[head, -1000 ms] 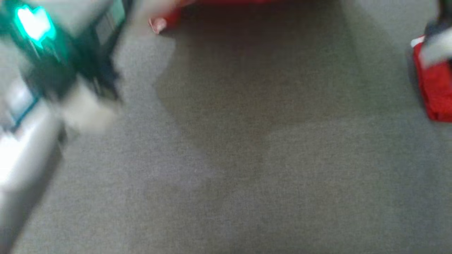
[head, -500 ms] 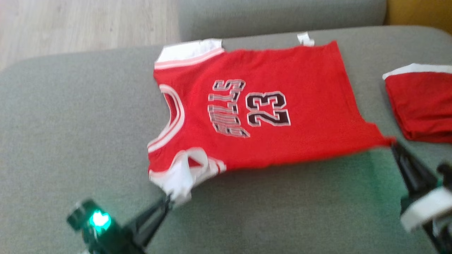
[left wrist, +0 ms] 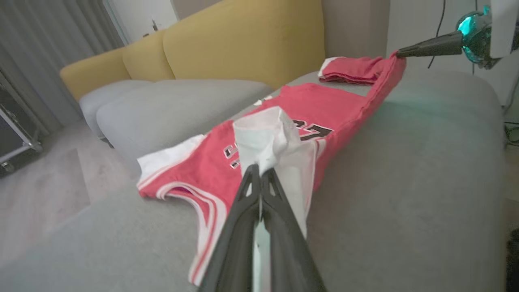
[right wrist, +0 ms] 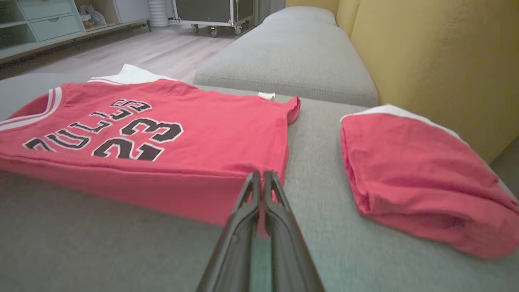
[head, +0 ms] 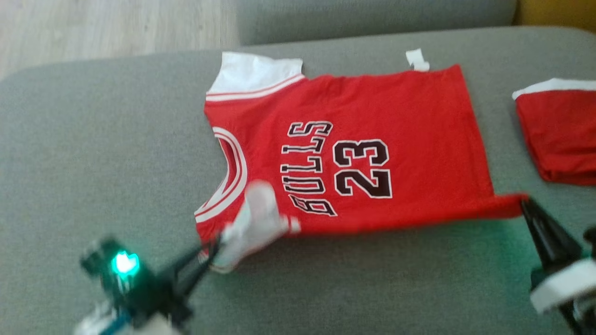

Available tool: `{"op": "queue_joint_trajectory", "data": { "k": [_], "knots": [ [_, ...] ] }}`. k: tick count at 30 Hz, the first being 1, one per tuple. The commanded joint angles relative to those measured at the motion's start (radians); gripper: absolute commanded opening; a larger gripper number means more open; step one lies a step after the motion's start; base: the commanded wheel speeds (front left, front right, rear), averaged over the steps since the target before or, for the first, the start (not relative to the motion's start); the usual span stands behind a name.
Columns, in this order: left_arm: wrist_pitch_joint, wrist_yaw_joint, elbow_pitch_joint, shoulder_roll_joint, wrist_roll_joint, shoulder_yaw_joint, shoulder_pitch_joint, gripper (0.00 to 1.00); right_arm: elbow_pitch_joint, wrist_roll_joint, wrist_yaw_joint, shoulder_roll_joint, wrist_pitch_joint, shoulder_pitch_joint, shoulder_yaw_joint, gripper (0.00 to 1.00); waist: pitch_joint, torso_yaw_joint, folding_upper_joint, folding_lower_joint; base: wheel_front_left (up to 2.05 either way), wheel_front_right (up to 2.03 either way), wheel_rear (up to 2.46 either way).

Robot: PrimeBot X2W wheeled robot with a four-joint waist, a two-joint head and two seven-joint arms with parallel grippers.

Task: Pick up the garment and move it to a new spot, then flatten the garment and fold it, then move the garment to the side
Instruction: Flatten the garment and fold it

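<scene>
Jersey (head: 372, 107) edge — left tool (head: 213, 245), right tool (head: 526, 204)

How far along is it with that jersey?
Done: the jersey lies spread, mostly flat, on the cushion. In hand: the left fingers pinch its white sleeve, the right fingers its hem corner, with the near edge raised, apparently starting a fold. Left: finish folding and set it aside, perhaps by the folded red garment.
</scene>
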Motion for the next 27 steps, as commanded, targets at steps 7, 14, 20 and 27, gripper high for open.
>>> {"op": "queue_joint_trajectory", "data": {
  "k": [7,14,20,27],
  "knots": [
    [-0.005,-0.013,0.074,0.008,0.053,0.043,-0.349,0.0,-0.002,-0.041,-0.001,-0.001,0.048,-0.211,0.0,0.0,0.123,-0.002,-0.0001,-0.0001,0.0,0.0,0.0],
    [-0.005,-0.014,0.204,0.04,0.034,-0.107,-0.652,0.0,0.099,-0.051,-0.001,0.027,0.069,-0.413,0.066,0.0,0.23,-0.019,-0.0001,-0.0001,0.0,0.0,0.0],
    [-0.005,-0.014,0.345,0.024,-0.033,-0.185,-0.78,0.23,0.2,-0.039,-0.001,0.054,0.049,-0.525,0.115,0.04,0.275,-0.027,-0.0001,-0.0001,0.0,0.0,0.0],
    [-0.005,0.018,0.39,-0.024,-0.083,-0.108,-0.724,1.0,0.298,-0.043,-0.001,0.094,-0.013,-0.57,0.125,1.0,0.256,-0.028,-0.0001,-0.0001,0.0,0.0,0.0]
  ]
}}
